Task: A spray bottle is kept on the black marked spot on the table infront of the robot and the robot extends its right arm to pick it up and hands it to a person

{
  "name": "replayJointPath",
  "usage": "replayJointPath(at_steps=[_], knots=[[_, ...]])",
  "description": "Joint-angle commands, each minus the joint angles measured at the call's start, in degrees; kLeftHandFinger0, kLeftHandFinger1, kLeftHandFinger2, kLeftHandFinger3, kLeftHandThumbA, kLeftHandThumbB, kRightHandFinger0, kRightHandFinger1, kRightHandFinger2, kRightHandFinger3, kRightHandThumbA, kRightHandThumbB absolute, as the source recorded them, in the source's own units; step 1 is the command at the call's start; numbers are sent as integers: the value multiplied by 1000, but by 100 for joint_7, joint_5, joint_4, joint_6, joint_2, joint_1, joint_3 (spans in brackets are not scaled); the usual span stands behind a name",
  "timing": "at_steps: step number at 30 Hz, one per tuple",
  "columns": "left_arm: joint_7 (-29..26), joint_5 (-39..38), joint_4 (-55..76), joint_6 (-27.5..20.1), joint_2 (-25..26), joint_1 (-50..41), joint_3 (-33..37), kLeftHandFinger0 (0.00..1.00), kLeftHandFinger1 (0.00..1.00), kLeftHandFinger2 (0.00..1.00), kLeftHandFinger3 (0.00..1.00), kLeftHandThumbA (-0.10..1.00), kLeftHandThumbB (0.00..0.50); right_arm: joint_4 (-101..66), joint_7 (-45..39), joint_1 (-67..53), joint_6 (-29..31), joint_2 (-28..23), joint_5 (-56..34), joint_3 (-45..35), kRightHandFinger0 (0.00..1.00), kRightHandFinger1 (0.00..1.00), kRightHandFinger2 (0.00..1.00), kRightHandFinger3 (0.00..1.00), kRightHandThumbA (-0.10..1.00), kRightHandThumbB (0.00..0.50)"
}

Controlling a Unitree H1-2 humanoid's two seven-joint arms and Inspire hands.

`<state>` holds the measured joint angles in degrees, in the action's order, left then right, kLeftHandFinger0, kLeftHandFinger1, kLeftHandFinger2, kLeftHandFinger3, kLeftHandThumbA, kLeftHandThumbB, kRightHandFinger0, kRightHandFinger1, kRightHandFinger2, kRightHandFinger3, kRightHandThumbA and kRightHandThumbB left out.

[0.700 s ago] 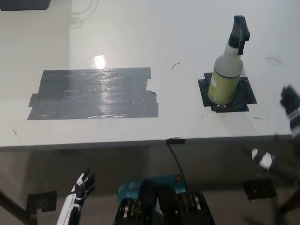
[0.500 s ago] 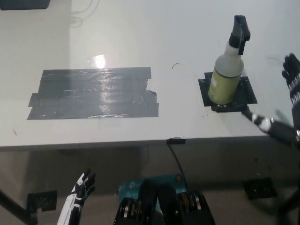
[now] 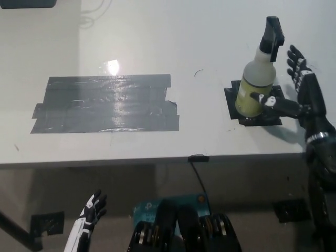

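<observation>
The spray bottle (image 3: pixel 257 79) stands upright on the small black marked spot (image 3: pixel 255 107) at the right side of the white tabletop (image 3: pixel 157 47), its black trigger head at the top and a yellowish label on its lower body. The marked spot lies near the tabletop's front edge, with only a narrow strip of bare white between the tape and that edge.

The black right hand (image 3: pixel 294 86) is over the tabletop just to the right of the bottle. Its fingers (image 3: pixel 295 60) are spread wide and point up beside the bottle's neck, apart from it, while the thumb reaches left across the front of the bottle's lower body; whether it touches cannot be told. The hand holds nothing.

A large patch of grey tape (image 3: pixel 105 103) covers the left middle of the tabletop, well apart from the bottle, with open white surface between them and behind both.

The white left hand (image 3: pixel 90 212) hangs low at the lower left, below the front edge, fingers loosely apart and empty.
</observation>
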<state>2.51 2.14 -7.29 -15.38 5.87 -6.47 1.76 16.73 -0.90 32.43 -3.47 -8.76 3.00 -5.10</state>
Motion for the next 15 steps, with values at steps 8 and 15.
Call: replayJointPath(at_steps=[8, 15], knots=[[16, 11, 160, -120, 35, 91, -24, 1000, 1000, 1000, 1000, 1000, 351, 968, 224, 946, 52, 1, 223, 223, 1000, 1000, 1000, 1000, 1000, 371], [55, -55, 163, -191, 64, 128, -39, 1000, 1000, 1000, 1000, 1000, 319, 1552, 460, 1037, 370, 21, 460, 434, 1000, 1000, 1000, 1000, 1000, 379]])
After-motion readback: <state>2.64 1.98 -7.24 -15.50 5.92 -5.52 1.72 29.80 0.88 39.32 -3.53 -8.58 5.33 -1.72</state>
